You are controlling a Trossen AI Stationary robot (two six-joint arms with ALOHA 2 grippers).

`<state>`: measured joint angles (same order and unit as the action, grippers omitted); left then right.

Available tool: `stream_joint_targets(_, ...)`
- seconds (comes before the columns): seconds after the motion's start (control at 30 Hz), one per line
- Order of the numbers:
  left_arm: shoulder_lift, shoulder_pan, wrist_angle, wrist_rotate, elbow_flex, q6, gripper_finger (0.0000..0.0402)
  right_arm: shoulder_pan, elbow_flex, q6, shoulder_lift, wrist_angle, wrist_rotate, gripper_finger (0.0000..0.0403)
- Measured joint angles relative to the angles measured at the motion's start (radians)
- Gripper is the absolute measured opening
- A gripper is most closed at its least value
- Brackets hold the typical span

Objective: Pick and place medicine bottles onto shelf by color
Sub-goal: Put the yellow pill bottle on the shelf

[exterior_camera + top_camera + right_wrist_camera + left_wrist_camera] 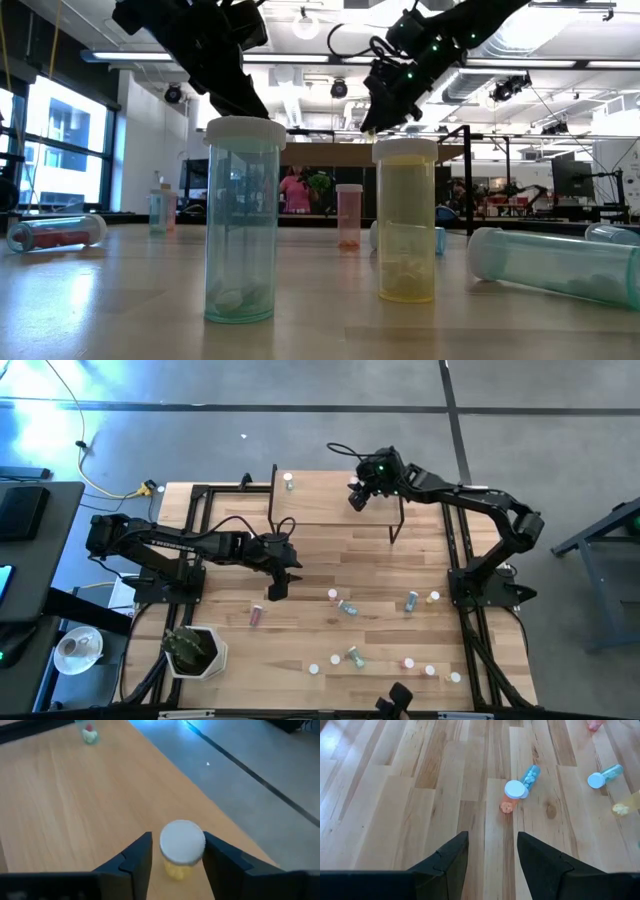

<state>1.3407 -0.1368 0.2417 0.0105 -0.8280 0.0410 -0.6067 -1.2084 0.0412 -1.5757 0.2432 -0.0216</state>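
Nearest the front edge, loose medicine bottles (350, 656) lie scattered on the table (230, 660), and the left gripper (275, 586) hovers empty over bare wood, its fingers (451, 857) parted. Farther back, the right gripper (176, 851) brackets an upright yellow bottle (181, 849) near the shelf (320, 505) edge; its fingers seem just off the cap. A white-capped bottle (288, 481) stands at the shelf's eleven o'clock corner. If a finger drags while lifting away, the yellow bottle could tip off the edge.
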Motion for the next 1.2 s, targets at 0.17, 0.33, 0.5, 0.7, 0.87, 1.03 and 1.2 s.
stream_joint_targets(0.17,0.000,0.000,0.000,0.000,0.000,0.000,0.0158,0.000,-0.035,0.012,0.001,0.007,0.000,0.0164)
stream_joint_targets(0.33,0.000,0.000,0.001,0.002,0.000,0.000,0.0158,0.000,-0.077,0.015,0.002,0.032,0.000,0.0165)
stream_joint_targets(0.5,0.000,0.000,0.001,0.003,0.000,0.000,0.0158,0.000,-0.121,0.045,0.003,0.090,0.000,0.0165)
stream_joint_targets(0.7,0.000,0.000,0.001,0.003,0.000,0.000,0.0158,0.001,-0.200,0.077,0.003,0.201,0.000,0.0165)
stream_joint_targets(0.87,0.000,0.000,0.001,0.003,0.000,0.000,0.0158,0.001,-0.286,0.163,0.004,0.349,0.063,0.0165)
stream_joint_targets(1.03,0.000,0.000,0.002,0.003,0.000,0.000,0.0158,0.001,-0.329,0.241,0.007,0.535,0.168,0.0165)
stream_joint_targets(1.2,0.000,0.000,0.002,0.003,0.000,0.000,0.0158,0.010,-0.251,0.274,0.023,0.567,0.303,0.0165)
